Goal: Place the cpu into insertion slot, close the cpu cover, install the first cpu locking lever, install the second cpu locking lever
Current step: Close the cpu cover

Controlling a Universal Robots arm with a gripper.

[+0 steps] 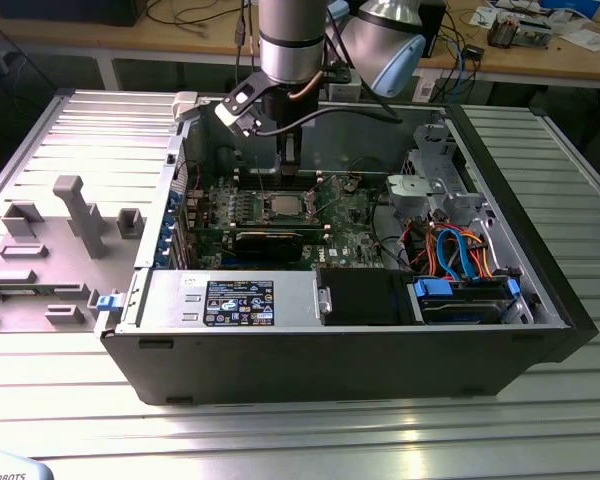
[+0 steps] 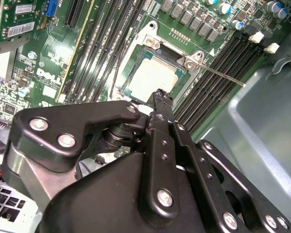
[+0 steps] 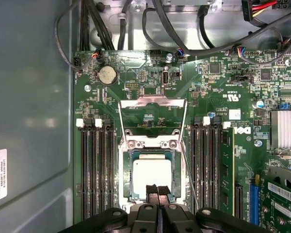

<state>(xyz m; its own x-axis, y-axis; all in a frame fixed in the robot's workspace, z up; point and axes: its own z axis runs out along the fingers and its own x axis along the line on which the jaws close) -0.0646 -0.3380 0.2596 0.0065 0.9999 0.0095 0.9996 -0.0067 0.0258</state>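
Cpu [image 3: 153,177] seated flat in insertion slot [image 3: 124,175], cpu cover [image 3: 153,101] open and swung back, tool [image 3: 157,190] pinched closed on nothing over the chip's edge; judged: cover-closing step in hand, calling for contact on the cover's free bar to swing it down.

I see the exterior view in bright, even light from above: the table [image 1: 310,440] slats give pale glare near the front edge, while the inside of the case [image 1: 380,360] lies in shadow. In both wrist views the cpu [image 3: 152,177] [image 2: 155,77] top reflects almost white and loses its detail, and the board [image 3: 136,73] around it is well lit. In the second wrist view the black gripper [image 2: 162,98] is dark, with small highlights on its bolts.
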